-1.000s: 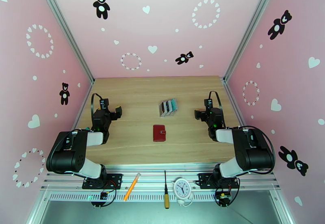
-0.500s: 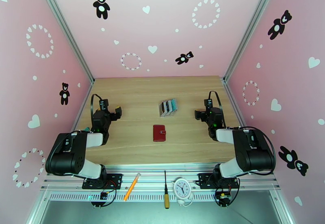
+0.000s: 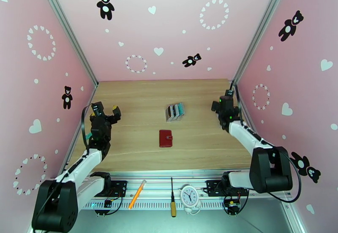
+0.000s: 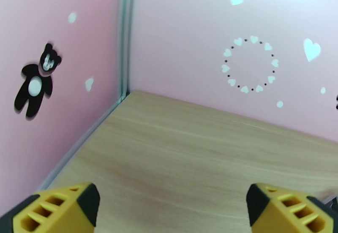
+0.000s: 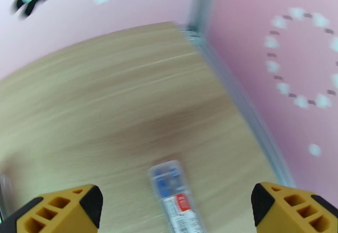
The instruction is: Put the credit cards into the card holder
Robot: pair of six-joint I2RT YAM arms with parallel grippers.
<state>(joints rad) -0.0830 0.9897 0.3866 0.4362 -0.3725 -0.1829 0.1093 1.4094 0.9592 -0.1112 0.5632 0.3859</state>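
Observation:
The card holder, a small dark-red wallet with a snap tab, lies shut at the middle of the wooden table. Behind it the credit cards, teal, dark and pale, stand on edge in a clear slotted stand. My left gripper hovers near the table's left side, well away from both. In the left wrist view its yellow fingertips stand wide apart over bare wood. My right gripper hangs near the right wall, open, its fingertips far apart with nothing between them.
In the blurred right wrist view, a small clear flat thing with blue and red print lies on the wood below the gripper. An orange pen, a screwdriver and a small clock rest on the front rail. Pink walls close three sides.
Both arms have unfolded from their tucked pose. The left gripper shifted left and slightly back; the right gripper moved back toward the right wall. Wallet and cards have not moved.

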